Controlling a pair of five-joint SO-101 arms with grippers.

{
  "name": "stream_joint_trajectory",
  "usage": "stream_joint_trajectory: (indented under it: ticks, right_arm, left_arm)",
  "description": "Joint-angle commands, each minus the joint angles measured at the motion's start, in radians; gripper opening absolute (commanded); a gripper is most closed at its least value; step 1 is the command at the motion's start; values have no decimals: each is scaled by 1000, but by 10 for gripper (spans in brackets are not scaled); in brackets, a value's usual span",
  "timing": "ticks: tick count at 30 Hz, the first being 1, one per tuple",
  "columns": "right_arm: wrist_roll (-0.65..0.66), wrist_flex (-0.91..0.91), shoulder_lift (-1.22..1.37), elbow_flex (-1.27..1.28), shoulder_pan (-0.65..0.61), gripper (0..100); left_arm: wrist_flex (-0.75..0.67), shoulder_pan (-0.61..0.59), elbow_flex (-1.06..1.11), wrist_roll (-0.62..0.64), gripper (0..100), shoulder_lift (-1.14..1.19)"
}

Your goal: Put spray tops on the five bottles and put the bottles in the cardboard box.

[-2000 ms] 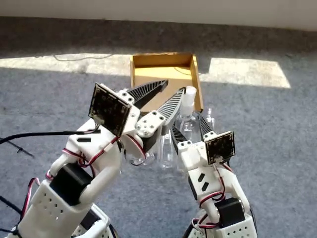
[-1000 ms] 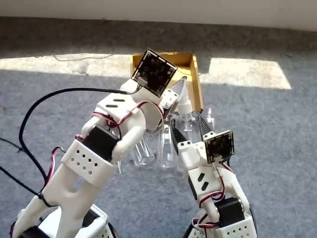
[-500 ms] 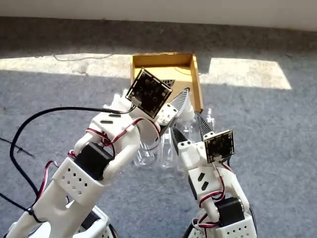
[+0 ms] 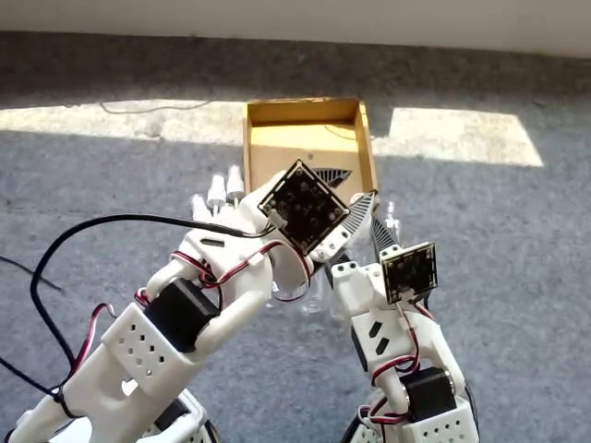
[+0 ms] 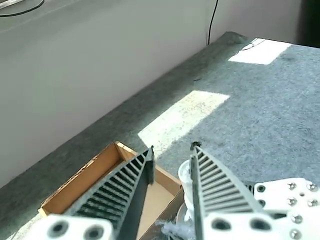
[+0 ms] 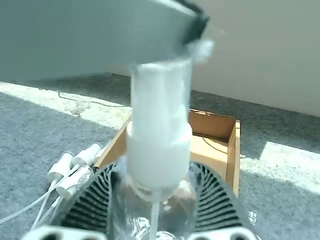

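My right gripper (image 6: 155, 170) is shut on a clear bottle (image 6: 150, 210) that stands upright with a white spray top (image 6: 160, 130) on its neck. My left gripper (image 5: 172, 147) is open just above that spray top (image 5: 185, 172), and one of its dark fingers (image 6: 100, 35) crosses over the top's head. In the high view the left gripper (image 4: 358, 186) hangs over the group of clear bottles (image 4: 314, 288), in front of the cardboard box (image 4: 305, 115). Much of the bottle group is hidden under the left arm.
Loose white spray tops (image 4: 224, 189) with thin tubes lie on the grey carpet left of the box, and also show as spray tops (image 6: 75, 167) in the right wrist view. Another clear bottle (image 4: 392, 220) stands by the box's right corner. A black cable (image 4: 83, 235) trails at the left.
The left arm has swung from the left and forward across the bottles, bringing its open gripper over the spray top of the held bottle. The right arm has stayed still.
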Motion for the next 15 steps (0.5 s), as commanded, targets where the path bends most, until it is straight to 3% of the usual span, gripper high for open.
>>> stream_joint_trajectory:
  ticks: [1, 6, 15]
  right_arm:
    - [-3, -19, -13, -16, 5, 4]
    - [46, 21, -12, -19, 38, 4]
    - [103, 53, 4, -24, 76, 4]
  left_arm:
    - [23, 7, -61, -8, 130, 2]
    - [75, -27, -153, -9, 130, 2]
    - [78, -272, -206, -3, 130, 5]
